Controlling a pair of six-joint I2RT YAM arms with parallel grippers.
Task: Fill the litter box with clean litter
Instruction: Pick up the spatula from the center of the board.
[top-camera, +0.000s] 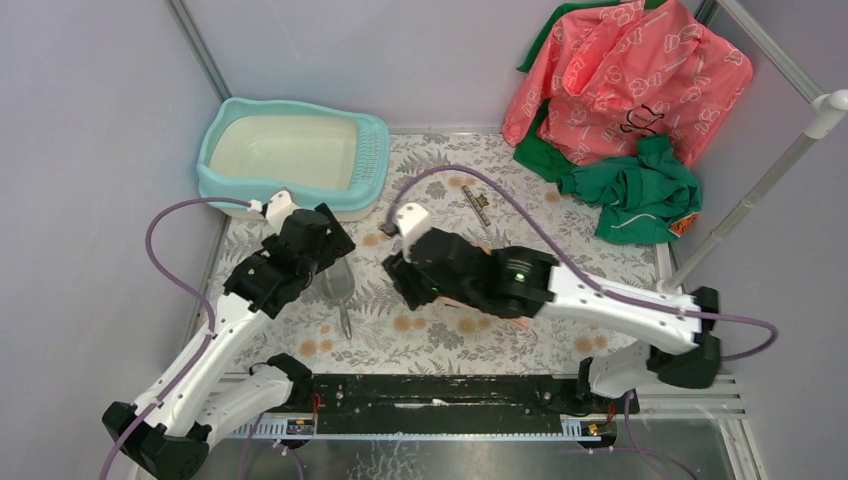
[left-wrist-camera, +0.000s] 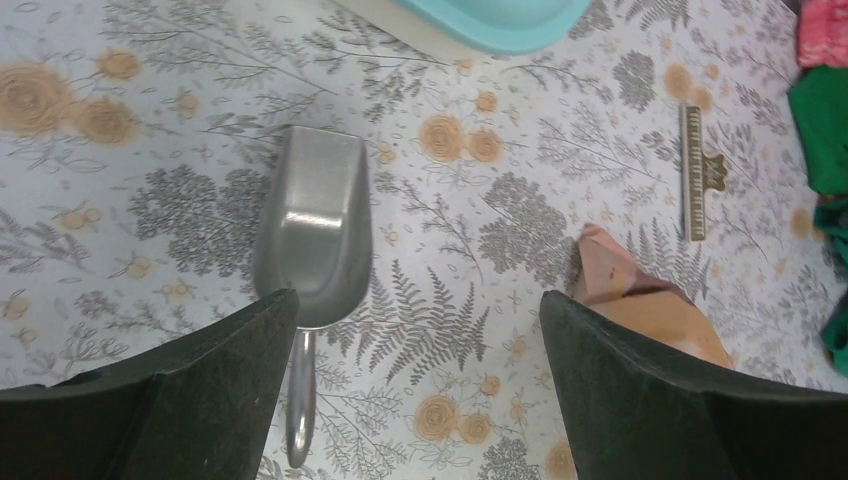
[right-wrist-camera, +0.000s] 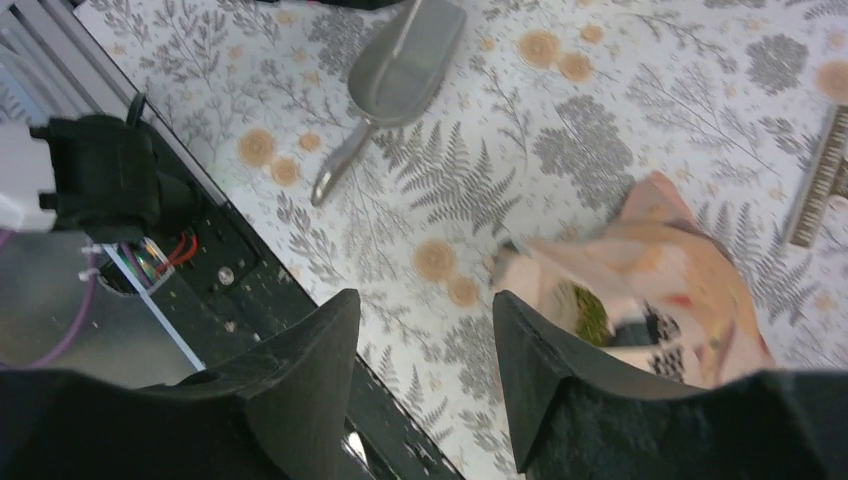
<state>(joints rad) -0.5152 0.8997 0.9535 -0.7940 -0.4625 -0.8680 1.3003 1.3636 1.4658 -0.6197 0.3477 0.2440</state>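
Observation:
The turquoise litter box (top-camera: 290, 155) with a cream inner pan stands at the back left, and no granules show in it. Its corner shows in the left wrist view (left-wrist-camera: 500, 15). The pink-orange bag (right-wrist-camera: 650, 290) lies on the mat under my right arm. A blurred green patch of clean litter (right-wrist-camera: 592, 315) shows in its opening. The grey scoop (left-wrist-camera: 315, 230) lies flat on the mat. My left gripper (left-wrist-camera: 420, 400) is open and empty above the scoop's bowl. My right gripper (right-wrist-camera: 425, 340) is open and empty, just left of the bag.
A brown clip (top-camera: 478, 205) lies on the floral mat behind the right arm. Pink printed cloth (top-camera: 620, 70) and green cloth (top-camera: 640, 190) are heaped at the back right. A white pole (top-camera: 760, 190) stands at the right. The black base rail (top-camera: 440, 395) runs along the near edge.

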